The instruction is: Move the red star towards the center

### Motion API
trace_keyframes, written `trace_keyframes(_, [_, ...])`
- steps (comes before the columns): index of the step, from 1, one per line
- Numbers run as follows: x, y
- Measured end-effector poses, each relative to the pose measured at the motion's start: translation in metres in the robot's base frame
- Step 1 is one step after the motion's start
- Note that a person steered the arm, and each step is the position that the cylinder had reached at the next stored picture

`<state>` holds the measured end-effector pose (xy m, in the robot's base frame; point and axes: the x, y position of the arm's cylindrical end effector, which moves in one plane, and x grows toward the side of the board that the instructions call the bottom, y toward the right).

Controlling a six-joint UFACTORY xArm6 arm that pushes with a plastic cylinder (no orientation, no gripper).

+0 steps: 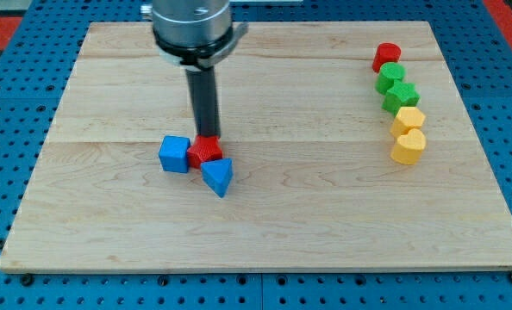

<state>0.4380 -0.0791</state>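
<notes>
The red star [205, 152] lies left of the board's middle, wedged between a blue cube [175, 154] on its left and a blue triangle [217, 176] just below and to its right. All three touch or nearly touch. My tip [208, 138] stands at the star's upper edge, touching it from the view's top side. The dark rod rises straight up to the arm's grey end at the view's top.
A column of blocks stands at the view's right: a red cylinder [387, 57], two green blocks [390, 77] [402, 96], a yellow hexagon [408, 119] and a yellow heart [408, 146]. The wooden board [265, 241] lies on a blue perforated table.
</notes>
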Motion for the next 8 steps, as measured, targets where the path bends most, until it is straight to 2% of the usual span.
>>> trace_keyframes(2, [0.037, -0.013])
trace_keyframes(4, [0.093, 0.031])
trace_keyframes(5, [0.12, 0.002])
trace_keyframes(6, [0.134, 0.039])
trace_keyframes(7, [0.12, 0.101])
trace_keyframes(8, [0.111, 0.103])
